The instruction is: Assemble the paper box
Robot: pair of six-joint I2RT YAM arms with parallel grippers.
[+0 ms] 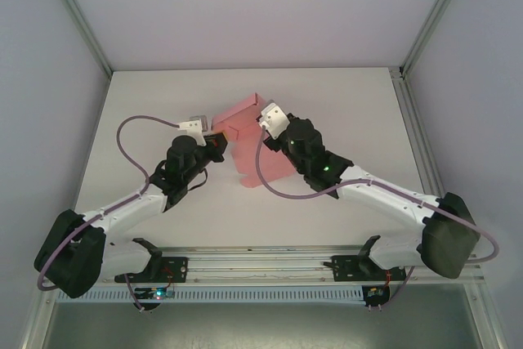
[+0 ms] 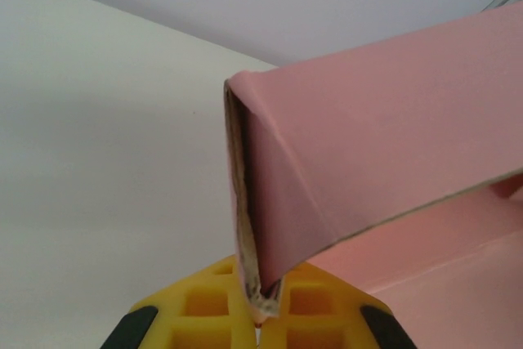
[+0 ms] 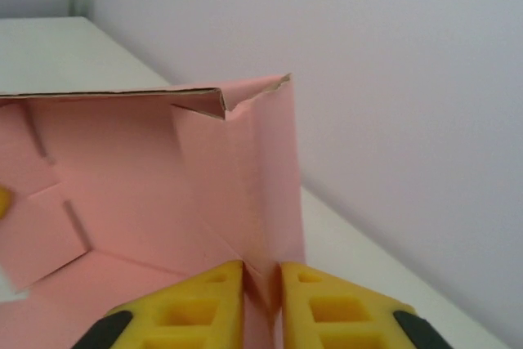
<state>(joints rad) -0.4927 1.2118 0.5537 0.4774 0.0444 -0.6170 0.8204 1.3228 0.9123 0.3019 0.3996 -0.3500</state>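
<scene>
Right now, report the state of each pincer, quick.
Left pincer: closed, pinching a folded edge of the pink paper box.
Right pincer: closing on a wall of the same paper box.

Open table everywhere around the central paper box

From above, the right wrist hides the right side of your box. In the left wrist view it runs off the right edge, and the bottom edge crops the left fingers.
</scene>
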